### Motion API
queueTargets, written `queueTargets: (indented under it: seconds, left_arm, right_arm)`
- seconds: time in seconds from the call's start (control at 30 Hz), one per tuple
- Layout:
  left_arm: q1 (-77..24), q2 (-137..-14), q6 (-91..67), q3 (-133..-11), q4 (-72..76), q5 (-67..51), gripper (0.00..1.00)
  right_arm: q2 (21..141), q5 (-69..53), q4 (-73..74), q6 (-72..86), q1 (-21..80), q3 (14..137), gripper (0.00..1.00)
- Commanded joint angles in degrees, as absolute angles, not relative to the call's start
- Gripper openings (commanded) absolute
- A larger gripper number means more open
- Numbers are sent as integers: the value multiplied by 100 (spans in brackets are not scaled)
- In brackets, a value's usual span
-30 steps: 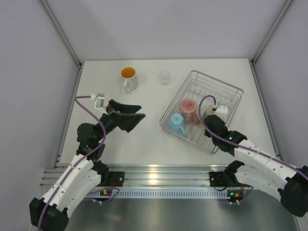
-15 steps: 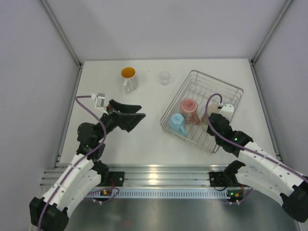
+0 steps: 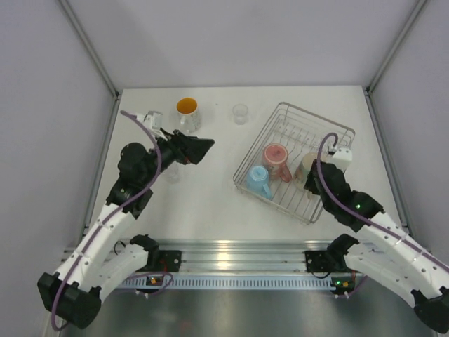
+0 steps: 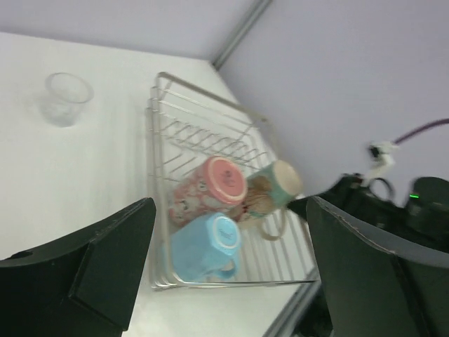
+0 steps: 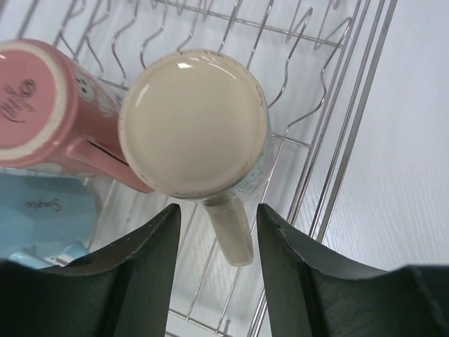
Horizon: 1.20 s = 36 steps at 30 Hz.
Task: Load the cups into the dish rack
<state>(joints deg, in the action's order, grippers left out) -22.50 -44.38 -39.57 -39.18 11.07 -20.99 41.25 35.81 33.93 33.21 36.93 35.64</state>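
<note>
Three cups lie in the dish rack [image 3: 335,125]: a pink cup [image 3: 276,161], a light blue cup [image 3: 257,181] and a cream patterned cup [image 3: 307,166]. In the right wrist view the cream cup [image 5: 193,123] is bottom-up, its handle between the fingers of my right gripper [image 5: 217,242]. That gripper is open and touches nothing. The orange-inside mug [image 3: 187,113] and a clear glass [image 3: 240,113] stand on the table at the back. My left gripper [image 3: 202,147] hangs open and empty in front of the orange mug, facing the rack [image 4: 158,133].
The white table [image 3: 210,203] is walled in by grey panels with metal posts at the back corners. A metal rail runs along the near edge by the arm bases. The rack sits turned at an angle at the right.
My right gripper has opened off the cream cup and risen above it. My left arm has swung back toward the orange mug.
</note>
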Motion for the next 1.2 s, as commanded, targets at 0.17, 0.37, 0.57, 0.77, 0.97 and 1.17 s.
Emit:
queueTargets:
  seconds: [0.17,0.37,0.57,0.77,0.97,1.17]
  left_arm:
    - [-2268,-6447,-1821,-6555,-1993,-265,89]
    - [-2250,-7626,-1126,-7942,-2794,158,88]
    - [-2206,-8462,-502,-8902,-2997,-106,88]
    - [-1882,-9535,-141,-9764,-2997,28,90]
    - [-1696,-10651,175,-10660,-3050,-335,88]
    - [-1687,-11767,255,-11828,-3656,156,84]
  right_arm:
    - [3446,3016,3788,3130,3604,4508,52]
    - [2726,2191,3490,2997,3604,4623,54]
    - [1864,1573,2980,2945,3604,4614,57]
    - [1644,1732,2953,2875,3612,4562,57]
    - [1433,1977,3103,2760,3604,4632,58]
    - [1160,2197,3217,2558,3612,4605,59]
